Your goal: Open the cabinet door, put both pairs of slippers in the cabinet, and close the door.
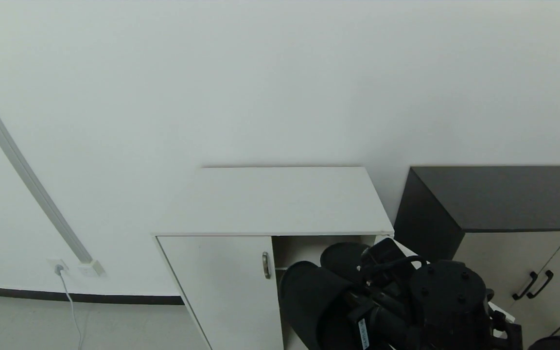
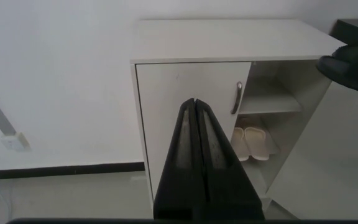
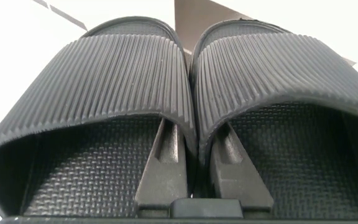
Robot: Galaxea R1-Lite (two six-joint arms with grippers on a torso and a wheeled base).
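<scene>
Cabinet (image 2: 229,37): beige slippers (image 2: 253,143); right tool (image 3: 193,134): black slippers (image 3: 117,81)

Cabinet interior (image 1: 293,249) largely behind the black slippers (image 1: 309,301)

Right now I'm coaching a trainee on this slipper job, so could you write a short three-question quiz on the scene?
1. True or false: the left pincer is shut and holds nothing.
2. What does the right pincer hold? A nothing; B black slippers; C both pairs.
3. Fill in: the shelved slippers inside the cabinet are ____ in colour.
Key: 1 true; 2 B; 3 beige.
</scene>
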